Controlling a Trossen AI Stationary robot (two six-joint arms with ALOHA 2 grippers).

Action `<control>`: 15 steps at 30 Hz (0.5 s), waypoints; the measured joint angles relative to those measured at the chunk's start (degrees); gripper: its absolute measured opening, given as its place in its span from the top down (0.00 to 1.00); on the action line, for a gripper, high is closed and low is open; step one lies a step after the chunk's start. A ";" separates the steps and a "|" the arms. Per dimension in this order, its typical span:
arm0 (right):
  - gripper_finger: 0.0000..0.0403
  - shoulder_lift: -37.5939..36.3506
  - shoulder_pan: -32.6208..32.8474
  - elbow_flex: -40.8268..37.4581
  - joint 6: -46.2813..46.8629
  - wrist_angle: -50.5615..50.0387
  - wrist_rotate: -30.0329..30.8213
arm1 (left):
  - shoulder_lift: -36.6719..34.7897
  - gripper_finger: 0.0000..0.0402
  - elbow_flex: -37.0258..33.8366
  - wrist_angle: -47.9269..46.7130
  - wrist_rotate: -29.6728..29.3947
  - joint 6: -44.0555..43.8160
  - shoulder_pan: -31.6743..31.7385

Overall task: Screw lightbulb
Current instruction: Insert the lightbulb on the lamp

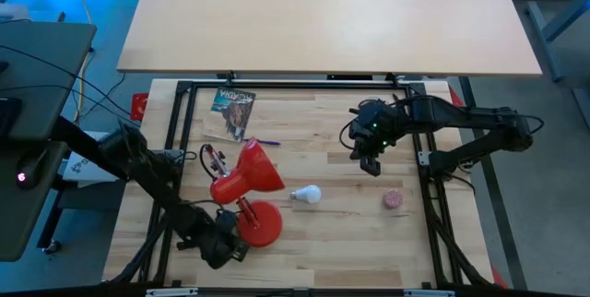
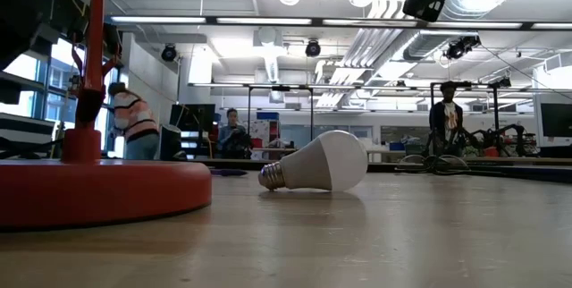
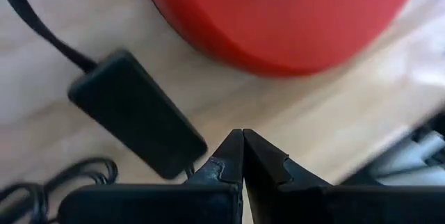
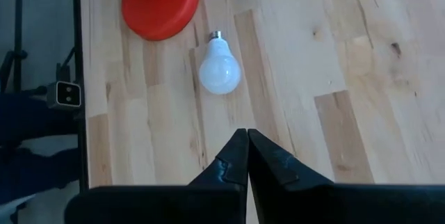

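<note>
Both grippers have their fingers pressed together, holding nothing. The right gripper (image 1: 371,165) hangs above the wooden table (image 1: 350,122) on its right half, its fingertips meeting at a point in the right wrist view, aimed toward the lightbulb (image 4: 220,72). That lightbulb lies on its side on the bare wood near the table's middle, clear of both grippers, its grey screw base turned toward the red lamp (image 1: 247,179) and just beside the lamp's round base (image 1: 261,222) without touching it. The left gripper (image 1: 224,251) sits low at the table's front edge, next to the lamp base, with a black power adapter (image 3: 135,113) and its cord close by. A small pink ball (image 1: 394,200) rests near the right rail, well apart from the lightbulb, and a printed card (image 1: 232,111) lies toward the far left corner.
</note>
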 joint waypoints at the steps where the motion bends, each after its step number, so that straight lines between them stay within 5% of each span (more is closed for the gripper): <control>1: 1.00 0.00 -0.12 0.00 -0.04 0.24 -0.01 | 0.79 1.00 1.05 -0.76 -0.31 0.92 0.34; 15: 1.00 0.00 -0.11 0.02 -1.65 1.43 0.15 | 10.35 1.00 8.69 -0.60 1.71 7.45 5.27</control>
